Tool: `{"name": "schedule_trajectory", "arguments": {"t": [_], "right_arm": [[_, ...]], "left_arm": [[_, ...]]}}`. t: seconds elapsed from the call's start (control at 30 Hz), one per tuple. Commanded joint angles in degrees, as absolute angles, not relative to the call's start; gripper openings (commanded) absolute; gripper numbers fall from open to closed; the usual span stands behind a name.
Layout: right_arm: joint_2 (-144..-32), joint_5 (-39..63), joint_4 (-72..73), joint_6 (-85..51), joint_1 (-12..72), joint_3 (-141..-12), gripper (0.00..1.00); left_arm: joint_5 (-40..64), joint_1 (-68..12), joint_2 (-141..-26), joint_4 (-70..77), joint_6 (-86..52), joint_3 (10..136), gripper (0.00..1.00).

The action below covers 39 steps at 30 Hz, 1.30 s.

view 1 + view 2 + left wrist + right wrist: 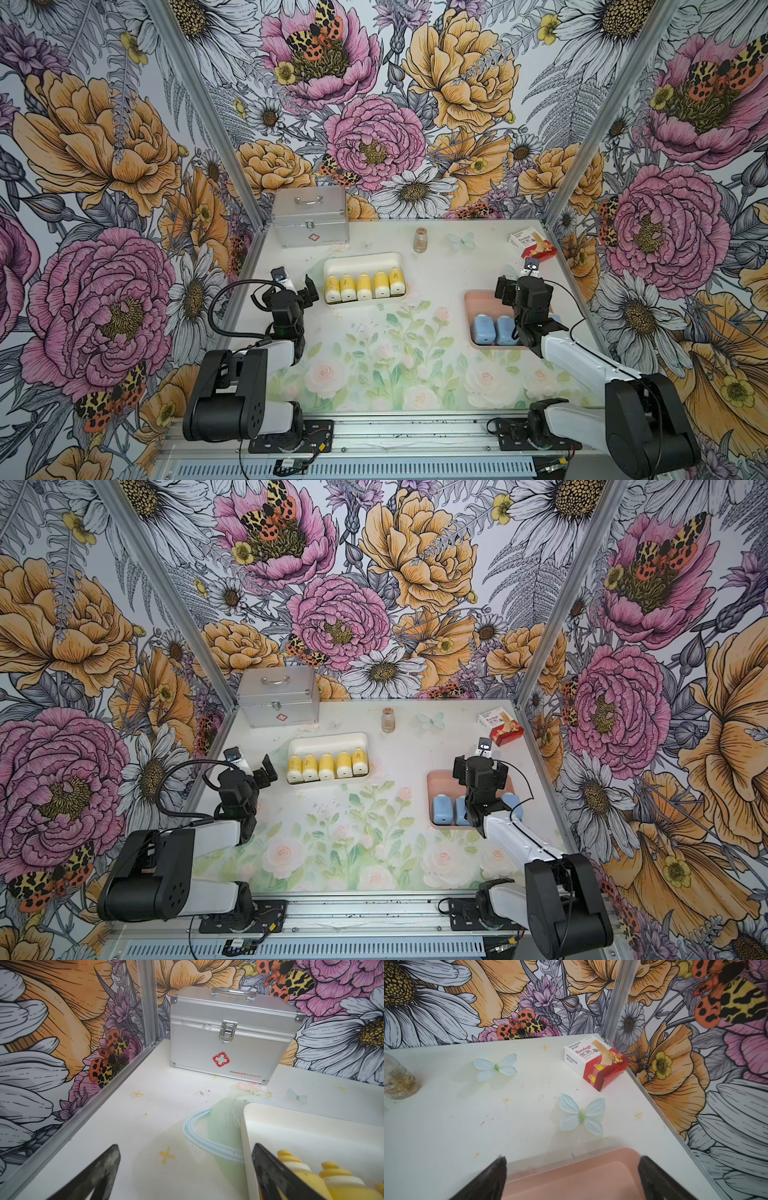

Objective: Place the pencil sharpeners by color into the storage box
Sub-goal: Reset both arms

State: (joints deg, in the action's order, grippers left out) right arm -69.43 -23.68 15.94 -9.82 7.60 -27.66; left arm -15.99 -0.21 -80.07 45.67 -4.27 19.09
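Note:
Several yellow pencil sharpeners [364, 286] [326, 766] stand in a row inside the cream storage box [361, 257] [328, 739]. Light blue pencil sharpeners [484, 328] [442, 810] lie in the pink storage box [478, 296] [440, 776], partly hidden by my right arm. My left gripper [307, 289] [188, 1150] hangs open and holds nothing, just left of the cream box's rim [247, 1126]. Two yellow sharpeners [295, 1165] show beside one finger. My right gripper [523, 286] [573, 1159] is open and holds nothing above the far end of the pink box [571, 1178].
A silver first-aid case [311, 216] stands at the back left. A small brownish vial [420, 240] stands at the back middle and a bandage carton [534, 245] at the back right corner. Aluminium posts and flowered walls close the table on three sides.

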Motion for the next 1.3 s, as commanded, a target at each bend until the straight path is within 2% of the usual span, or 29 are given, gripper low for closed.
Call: {"name": "schedule_trajectory", "arguments": {"t": [0.0, 0.33, 1.27], "right_arm": [[-70.54, -21.28, 22.79, -8.31, 6.4, -26.25, 1.0], [-73.83, -17.44, 31.44, -8.74, 3.8, -23.84, 1.0], [-78.86, -10.23, 43.95, -5.22, 0.16, -20.8, 1.0]], "left_arm": [[-18.24, -0.95, -82.53, 54.31, -2.4, 17.82, 0.99], [-18.75, -3.83, -88.85, 67.18, 1.19, 14.82, 0.99], [-18.72, -5.66, -90.15, 74.04, 3.69, 12.13, 0.99]]}}
